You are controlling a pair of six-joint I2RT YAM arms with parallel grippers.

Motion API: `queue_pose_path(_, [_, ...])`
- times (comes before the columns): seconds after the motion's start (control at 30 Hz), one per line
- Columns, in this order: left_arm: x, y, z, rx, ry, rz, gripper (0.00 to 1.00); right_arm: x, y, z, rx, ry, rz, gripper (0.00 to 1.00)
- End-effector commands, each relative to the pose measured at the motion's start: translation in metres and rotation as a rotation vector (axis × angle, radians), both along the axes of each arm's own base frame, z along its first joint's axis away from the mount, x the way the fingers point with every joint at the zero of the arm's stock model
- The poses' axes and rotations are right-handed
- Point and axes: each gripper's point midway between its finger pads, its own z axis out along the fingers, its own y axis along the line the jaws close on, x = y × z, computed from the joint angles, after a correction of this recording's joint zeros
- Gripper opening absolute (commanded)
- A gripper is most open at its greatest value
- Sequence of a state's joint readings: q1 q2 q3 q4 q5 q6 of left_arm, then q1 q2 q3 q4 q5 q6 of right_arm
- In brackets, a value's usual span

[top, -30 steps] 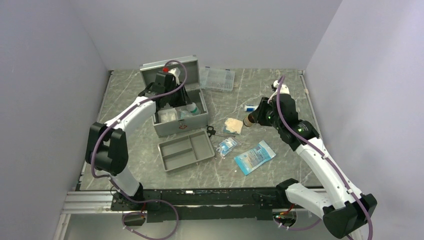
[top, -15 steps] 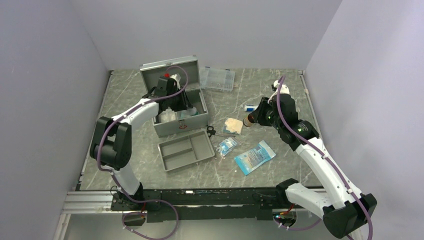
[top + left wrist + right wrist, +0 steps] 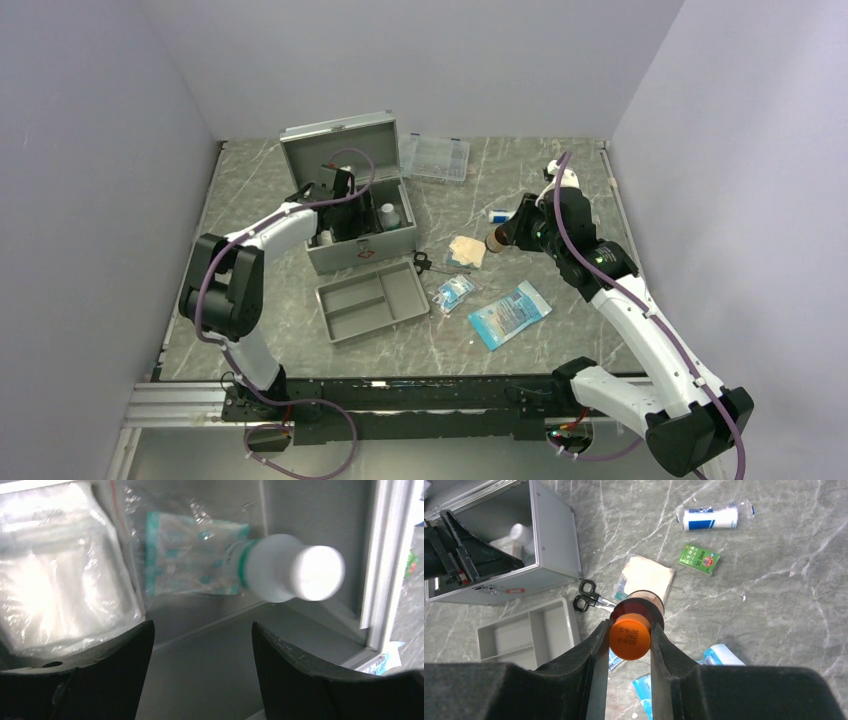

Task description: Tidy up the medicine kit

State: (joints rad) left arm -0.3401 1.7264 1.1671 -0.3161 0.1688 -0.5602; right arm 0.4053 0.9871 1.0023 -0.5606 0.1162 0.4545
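At the left of the overhead view, the medicine kit sits toward the upper left of the marble table, its lid thrown back, and the left gripper reaches down into it. Its jaws stand apart with nothing between them. Below them, in the wrist view, lie a clear packet of white gauze, a teal-printed pouch and a white bottle. The picture is blurred, so I cannot say for sure whether that bottle stands upright or leans on the box wall. Packing is plainly under way, with three items in. Just below the kit lies the shallow divided tray, nothing in it, and to its right a pair of black scissors. Above them, near the back wall, is the flat clear compartment case. Further right, loose on the table, are a beige pad, two blue packets, a white roll with a blue label and a small green sachet. At the right, the right gripper is clamped on a brown bottle with an orange cap. By my reckoning less than half is done: that bottle, every loose item and probably the tray have yet to go in.
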Motion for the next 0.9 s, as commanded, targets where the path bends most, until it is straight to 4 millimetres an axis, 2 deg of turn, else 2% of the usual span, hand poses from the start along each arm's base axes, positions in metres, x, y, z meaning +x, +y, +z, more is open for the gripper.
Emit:
queue_pose_path(0.0, [-0.006, 0.018, 0.021, 0.072, -0.027, 0.034, 0.79, 0.009, 0.006, 0.019, 0.055, -0.075, 0.003, 0.0])
queue_pose_path(0.17, [-0.007, 0.029, 0.039, 0.119, -0.058, 0.051, 0.8, 0.011, 0.009, 0.02, 0.062, -0.074, 0.009, 0.0])
queue_pose_path(0.3, [-0.008, 0.03, 0.062, 0.108, -0.104, 0.048, 0.8, 0.013, 0.014, 0.022, 0.071, -0.071, 0.028, 0.0])
queue_pose_path(0.47, [-0.011, 0.028, 0.099, 0.079, -0.175, 0.024, 0.82, 0.015, 0.031, 0.04, 0.104, -0.096, 0.083, 0.0])
queue_pose_path(0.53, [-0.013, 0.028, 0.115, 0.071, -0.207, 0.016, 0.85, 0.016, 0.04, 0.049, 0.106, -0.107, 0.109, 0.0])
queue_pose_path(0.57, [-0.015, 0.029, 0.123, 0.071, -0.226, 0.01, 0.98, 0.016, 0.046, 0.053, 0.104, -0.113, 0.122, 0.0])
queue_pose_path(0.6, [-0.017, 0.029, 0.131, 0.069, -0.241, 0.004, 0.99, 0.016, 0.053, 0.057, 0.102, -0.121, 0.137, 0.0])
queue_pose_path(0.87, [-0.044, 0.041, 0.193, 0.071, -0.374, -0.033, 0.99, 0.019, 0.114, 0.085, 0.139, -0.165, 0.269, 0.0])
